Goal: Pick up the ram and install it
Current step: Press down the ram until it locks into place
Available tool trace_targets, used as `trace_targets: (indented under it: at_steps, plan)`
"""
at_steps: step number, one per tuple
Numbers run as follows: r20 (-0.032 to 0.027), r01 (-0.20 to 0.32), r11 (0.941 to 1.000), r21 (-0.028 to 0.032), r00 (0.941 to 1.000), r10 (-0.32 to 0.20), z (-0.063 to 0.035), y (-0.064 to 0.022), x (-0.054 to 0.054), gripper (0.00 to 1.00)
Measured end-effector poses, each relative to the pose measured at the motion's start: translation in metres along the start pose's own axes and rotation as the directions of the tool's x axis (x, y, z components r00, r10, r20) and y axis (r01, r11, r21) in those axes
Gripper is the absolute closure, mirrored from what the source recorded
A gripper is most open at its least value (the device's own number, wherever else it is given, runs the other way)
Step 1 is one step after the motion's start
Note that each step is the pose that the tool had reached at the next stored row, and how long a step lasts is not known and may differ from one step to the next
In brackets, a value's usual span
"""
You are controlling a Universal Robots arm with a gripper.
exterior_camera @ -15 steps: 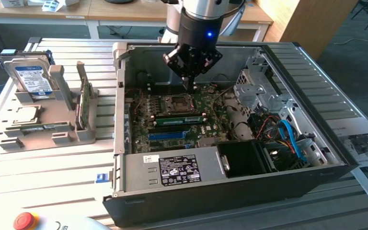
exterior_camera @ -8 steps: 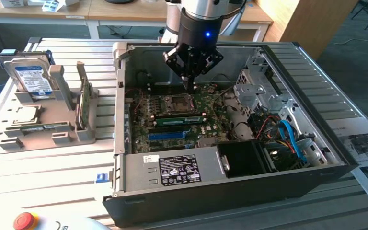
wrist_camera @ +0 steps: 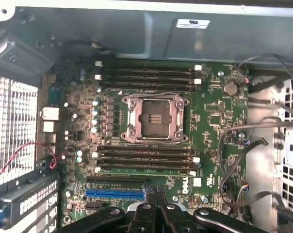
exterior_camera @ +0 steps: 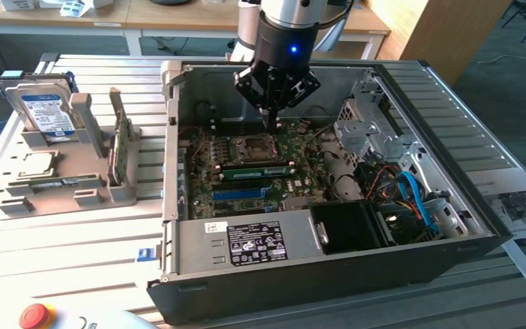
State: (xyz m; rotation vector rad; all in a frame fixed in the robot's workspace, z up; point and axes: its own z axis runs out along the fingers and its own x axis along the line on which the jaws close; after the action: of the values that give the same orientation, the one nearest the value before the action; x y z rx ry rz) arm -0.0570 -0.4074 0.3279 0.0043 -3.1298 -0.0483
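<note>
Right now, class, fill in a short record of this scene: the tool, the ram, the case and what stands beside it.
tool: shut, nothing seen in it, pointing down over the motherboard
ram: green stick lying along the memory slots, apart from the tool
computer case: side open, board exposed
hard drive: standing in the grey holder, exterior view's left

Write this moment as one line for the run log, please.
gripper: shut, empty | place: above motherboard, near CPU socket | case: open
</note>
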Motion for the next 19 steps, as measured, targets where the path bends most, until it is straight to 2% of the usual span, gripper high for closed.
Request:
trace_targets:
  at_steps: [14,19]
  plan:
    - [0.0007,-0.015,0.9999,-0.0003,0.9999,0.015,-0.0002,0.0001,0.0000,0.89]
    - [0.0007,-0.020,0.9998,-0.0002,0.9998,0.020,-0.0039,0.0002,0.0001,0.89]
